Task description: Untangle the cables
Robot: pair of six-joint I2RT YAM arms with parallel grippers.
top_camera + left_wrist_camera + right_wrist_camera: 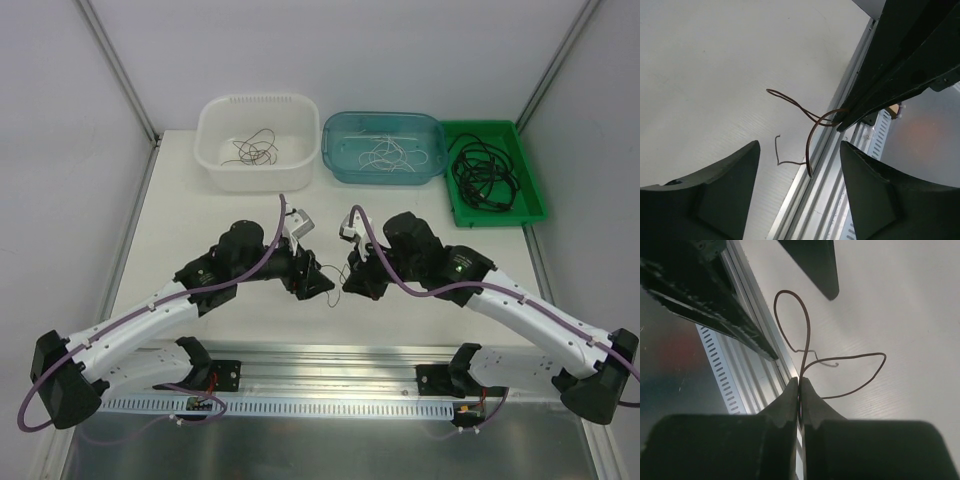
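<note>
A thin brown wiry cable [808,325] hangs in loops above the table's near middle. My right gripper [800,386] is shut on it, the fingertips pinched on two strands. In the left wrist view the same cable [810,131] runs into the right gripper's closed fingers [860,107]. My left gripper [800,167] is open and empty, its jaws wide apart just below the cable's loose end. In the top view the left gripper [316,281] and right gripper [352,279] nearly meet, with the cable [327,296] between them.
At the back stand a white bin [215,165] with thin dark wires [255,150], a teal bin [338,168] with white cords [390,152], and a green tray [530,205] with black cables [483,175]. An aluminium rail [330,362] runs along the near edge.
</note>
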